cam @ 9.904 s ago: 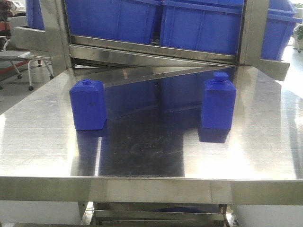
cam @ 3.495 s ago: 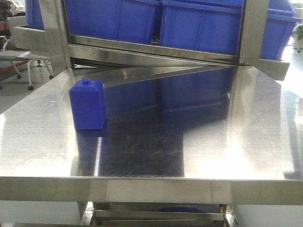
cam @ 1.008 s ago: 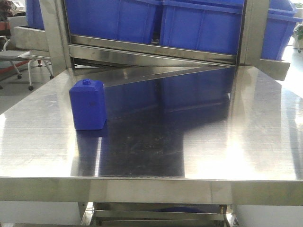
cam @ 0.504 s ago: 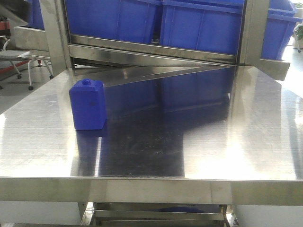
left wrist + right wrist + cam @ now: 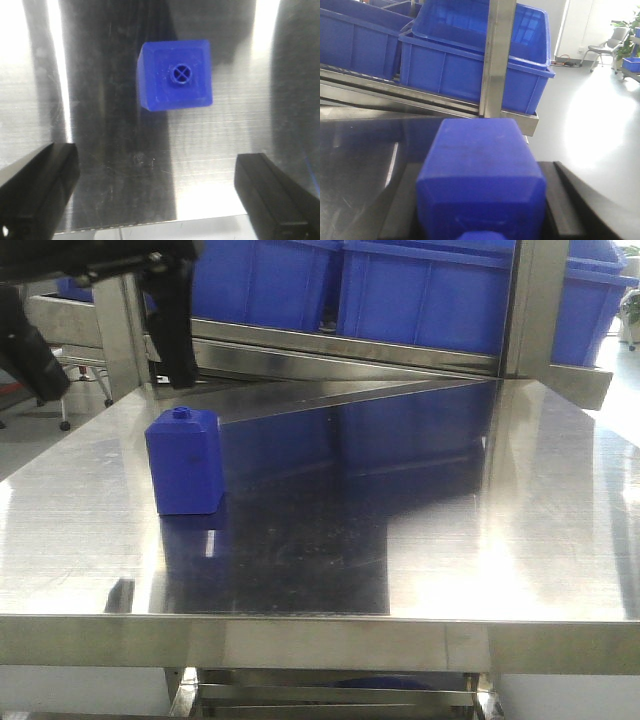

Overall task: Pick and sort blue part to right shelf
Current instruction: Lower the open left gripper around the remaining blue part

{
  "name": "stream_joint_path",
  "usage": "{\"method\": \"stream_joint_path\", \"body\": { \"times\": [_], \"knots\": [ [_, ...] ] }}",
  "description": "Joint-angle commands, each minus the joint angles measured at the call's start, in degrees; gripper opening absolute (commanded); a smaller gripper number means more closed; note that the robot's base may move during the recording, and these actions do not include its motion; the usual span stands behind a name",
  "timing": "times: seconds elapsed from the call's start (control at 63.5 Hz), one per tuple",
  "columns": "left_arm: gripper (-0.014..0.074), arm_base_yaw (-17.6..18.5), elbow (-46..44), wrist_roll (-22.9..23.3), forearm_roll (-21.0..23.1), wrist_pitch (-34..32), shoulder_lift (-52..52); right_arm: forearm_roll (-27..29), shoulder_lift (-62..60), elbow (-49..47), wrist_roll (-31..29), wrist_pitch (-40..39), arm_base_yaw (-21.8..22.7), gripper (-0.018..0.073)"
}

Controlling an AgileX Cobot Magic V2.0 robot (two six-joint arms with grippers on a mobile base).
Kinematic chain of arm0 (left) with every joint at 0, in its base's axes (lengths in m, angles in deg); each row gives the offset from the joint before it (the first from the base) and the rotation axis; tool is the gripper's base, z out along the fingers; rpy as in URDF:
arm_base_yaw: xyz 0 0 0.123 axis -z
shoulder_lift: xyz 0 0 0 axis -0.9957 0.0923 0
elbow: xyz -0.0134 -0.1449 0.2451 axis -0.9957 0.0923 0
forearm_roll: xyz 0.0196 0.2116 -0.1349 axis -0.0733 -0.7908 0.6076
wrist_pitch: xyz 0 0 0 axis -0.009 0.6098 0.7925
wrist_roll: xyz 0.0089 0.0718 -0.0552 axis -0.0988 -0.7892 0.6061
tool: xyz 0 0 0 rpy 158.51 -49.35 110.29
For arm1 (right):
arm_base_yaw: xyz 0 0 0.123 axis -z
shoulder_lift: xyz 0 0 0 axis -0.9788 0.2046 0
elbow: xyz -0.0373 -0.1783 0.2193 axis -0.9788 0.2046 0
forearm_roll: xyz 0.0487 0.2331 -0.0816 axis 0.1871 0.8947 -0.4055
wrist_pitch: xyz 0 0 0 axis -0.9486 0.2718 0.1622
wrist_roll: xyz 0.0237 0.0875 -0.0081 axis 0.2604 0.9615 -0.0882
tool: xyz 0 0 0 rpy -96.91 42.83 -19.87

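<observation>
Right gripper point(image 5: 480, 222): closed on the blue part, with a dark finger seen on each side of its body.
Blue part point(image 5: 480, 170): held clear of any surface, cap end turned toward the wrist camera; it is not seen in the front view.
Right shelf point(image 5: 395, 95): seen just beyond the held part, as a sloped steel rail carrying blue bins point(image 5: 470, 60) behind an upright steel post point(image 5: 497, 55).
Step in hand: the carry to the shelf is judged to be under way; the part is gripped and faces the rack, and no release is seen yet.
Next move: the part has to be brought forward past the post and over a bin or track before the jaws are opened; the post is close to the line of travel and should be cleared.
Left gripper point(image 5: 157, 165): spread wide and holding nothing, still moving in toward the other blue block.
Other blue block point(image 5: 185, 462): stood upright on the steel table point(image 5: 450, 540), button on top, not touched by either finger.
Count: two blue bottle-like pieces, one held and one on the table; two grippers; at least three bins counted across the top of the front view; one table.
</observation>
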Motion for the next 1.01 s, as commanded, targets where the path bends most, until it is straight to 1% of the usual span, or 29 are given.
{"method": "stream_joint_path", "body": {
  "times": [0.0, 0.094, 0.189, 0.331, 0.394, 0.535, 0.992],
  "knots": [
    [0.069, 0.4, -6.93, 0.92, 0.0, 3.89, 1.99, -0.53, 0.28, -1.61, -0.37, -5.75, 0.27, 0.0267],
    [0.069, 0.4, -11.14, 0.92, 0.0, 5.58, 5.49, -0.53, 0.28, -1.61, -0.37, -5.75, 0.27, 0.0267],
    [0.069, 0.4, -15.02, 1.15, 1.12, 7.67, 9.11, -0.53, 0.28, -1.61, -0.37, -5.75, 0.27, 0.0267],
    [0.069, 0.4, -19.7, 3.29, 1.12, 11.34, 13.44, -0.53, 0.28, -1.61, -0.37, -5.75, 0.27, 0.0267],
    [0.069, 0.4, -21.24, 4.13, 1.01, 11.47, 15.17, -0.53, 0.28, -1.61, -0.37, -5.75, 0.27, 0.0267],
    [0.069, 0.4, -22.34, 5.46, 0.61, 11.47, 17.12, -0.53, 0.28, -1.61, -0.37, -5.75, 0.27, 0.0267],
    [0.069, 0.29, -22.02, 5.6, 0.0, 11.47, 20.05, -0.53, 0.28, -1.61, -0.37, -5.75, 0.27, 0.0267]
  ]
}}
